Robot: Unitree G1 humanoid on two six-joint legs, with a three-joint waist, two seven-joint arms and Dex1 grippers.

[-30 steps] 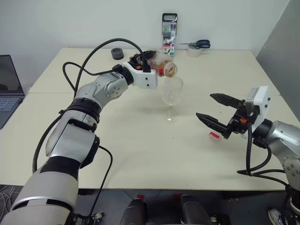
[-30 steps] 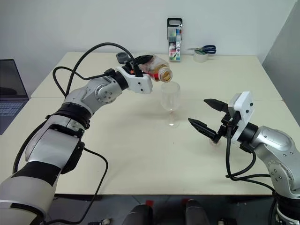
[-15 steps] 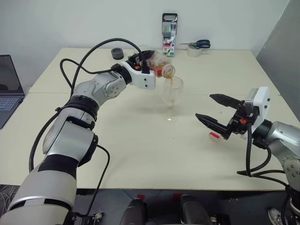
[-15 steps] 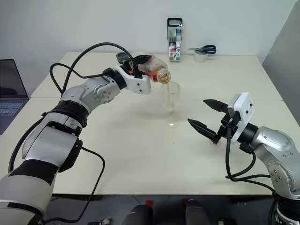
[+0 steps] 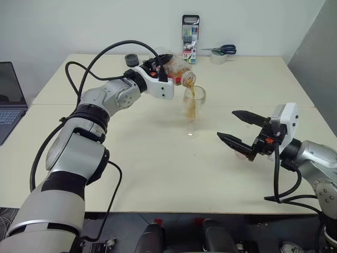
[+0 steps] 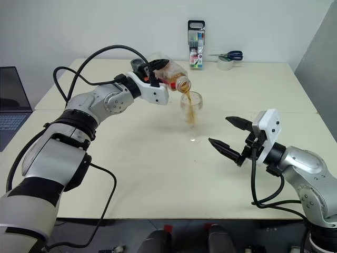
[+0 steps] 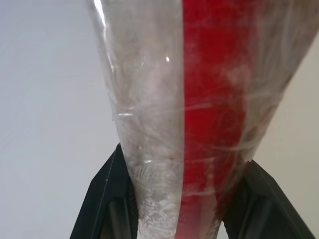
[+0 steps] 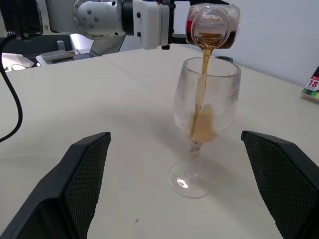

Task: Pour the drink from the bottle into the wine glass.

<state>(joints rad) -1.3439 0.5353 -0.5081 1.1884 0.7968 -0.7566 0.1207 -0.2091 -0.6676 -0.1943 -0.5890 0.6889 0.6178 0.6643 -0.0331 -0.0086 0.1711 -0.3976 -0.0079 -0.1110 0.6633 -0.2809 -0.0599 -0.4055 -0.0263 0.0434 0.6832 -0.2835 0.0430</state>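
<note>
L claw (image 5: 164, 69) clamps bottle (image 5: 179, 71), tilted over wine glass (image 5: 192, 110), drink (image 8: 201, 94) streaming | R claw (image 5: 243, 134) agape, level

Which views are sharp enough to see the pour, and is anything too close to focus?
Right wrist view: the drink streams crisply from the bottle into the wine glass, no glare. Left wrist view: bottle fills the picture, soft. Eye views: even light, faint shadows.

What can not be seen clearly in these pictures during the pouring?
- Left gripper: its fingers are mostly covered by the bottle in the left wrist view.
- How much drink remains in the bottle: too small to tell in the eye views.
- Right gripper: rear parts of the fingers cut off by the right wrist view's bottom edge.
- Marker case print: too small.
</note>
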